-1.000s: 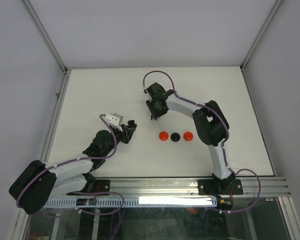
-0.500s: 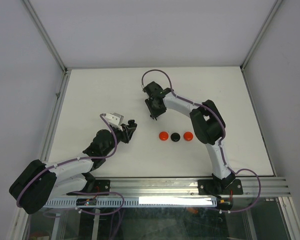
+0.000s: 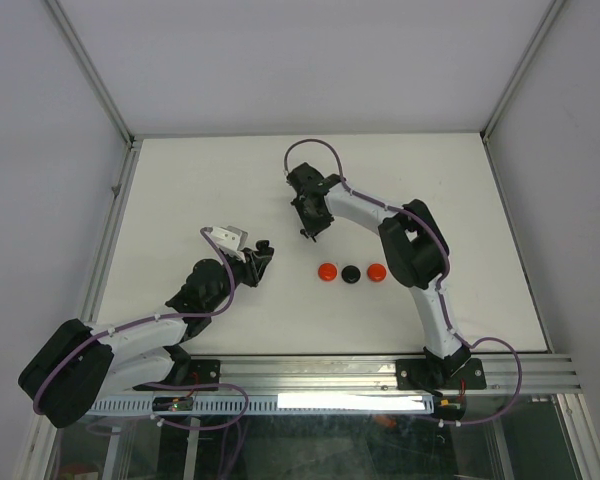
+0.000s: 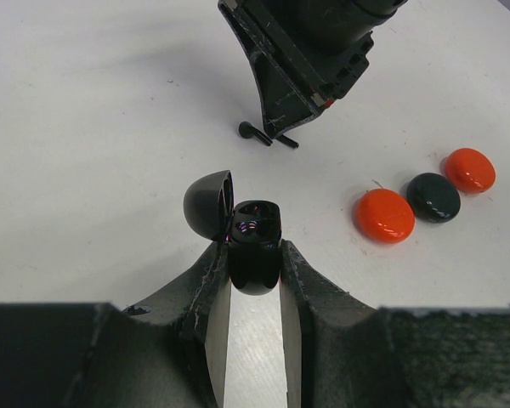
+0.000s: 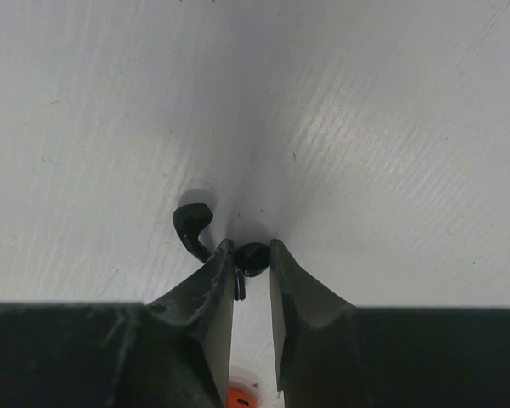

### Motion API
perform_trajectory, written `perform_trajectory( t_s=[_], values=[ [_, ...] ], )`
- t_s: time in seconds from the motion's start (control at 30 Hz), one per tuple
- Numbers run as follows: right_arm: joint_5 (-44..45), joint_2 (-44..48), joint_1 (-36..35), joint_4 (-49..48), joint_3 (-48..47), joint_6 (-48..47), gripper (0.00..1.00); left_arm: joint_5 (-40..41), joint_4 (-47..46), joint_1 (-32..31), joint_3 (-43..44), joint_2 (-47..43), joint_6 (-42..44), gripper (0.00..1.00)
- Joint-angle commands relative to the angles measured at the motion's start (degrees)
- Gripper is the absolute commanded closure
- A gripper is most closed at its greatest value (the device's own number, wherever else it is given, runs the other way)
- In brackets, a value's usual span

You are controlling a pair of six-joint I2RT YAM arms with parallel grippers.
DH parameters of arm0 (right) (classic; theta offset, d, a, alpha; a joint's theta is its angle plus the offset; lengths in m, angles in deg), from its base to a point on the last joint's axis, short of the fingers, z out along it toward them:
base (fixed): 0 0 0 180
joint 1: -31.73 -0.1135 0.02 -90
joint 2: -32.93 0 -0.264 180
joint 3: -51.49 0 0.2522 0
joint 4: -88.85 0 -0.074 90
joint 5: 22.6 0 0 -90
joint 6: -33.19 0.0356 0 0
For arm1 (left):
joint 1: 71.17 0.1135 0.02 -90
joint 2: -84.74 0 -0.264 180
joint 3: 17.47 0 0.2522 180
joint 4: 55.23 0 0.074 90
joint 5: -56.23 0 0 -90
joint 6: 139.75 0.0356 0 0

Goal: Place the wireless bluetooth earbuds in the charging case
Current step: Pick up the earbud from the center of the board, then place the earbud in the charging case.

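My left gripper is shut on the black charging case, whose lid stands open to the left. It sits at the table's left middle. Farther back, my right gripper points down at the table. In the right wrist view its fingers are shut on the head of a small black earbud resting on the surface. A second black earbud lies just left of the left finger, touching nothing else. From the left wrist view, both earbuds show under the right gripper's tips.
Three round discs lie in a row to the right of the case: red, black, red. The white table is bounded by a metal rail at the near edge and walls on the other sides.
The right gripper's jaws have closed onto the black earbud, and that arm has shifted slightly left. The left arm and the case have not moved.
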Motion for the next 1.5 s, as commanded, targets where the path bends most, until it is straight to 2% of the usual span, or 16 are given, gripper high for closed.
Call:
perform_trajectory(
  t_s=[0.0, 0.37, 0.77, 1.1, 1.47],
  values=[
    [1.3, 1.7, -0.4, 2.3, 1.9, 1.0, 0.82, -0.7, -3.2, 0.8, 1.5, 0.1, 1.4, 1.0],
    [-0.6, 16.8, -0.5, -7.4, 13.7, 2.1, 0.87, -5.7, -12.3, 0.8, -3.2, -4.5, 3.6, 1.0],
    [-2.3, 40.2, -3.3, -21.5, 27.3, 0.8, 0.9, -15.5, -23.8, 0.8, -6.6, -8.2, 5.5, 1.0],
    [-11.3, 57.0, -6.0, -36.4, 38.9, 0.3, 0.91, -21.3, -30.8, 0.8, -6.1, -7.5, 7.2, 1.0],
    [-23.4, 67.8, -8.0, -54.3, 49.7, 2.0, 0.91, -30.6, -36.2, 0.8, -3.4, -4.6, 8.8, 1.0]
  ],
)
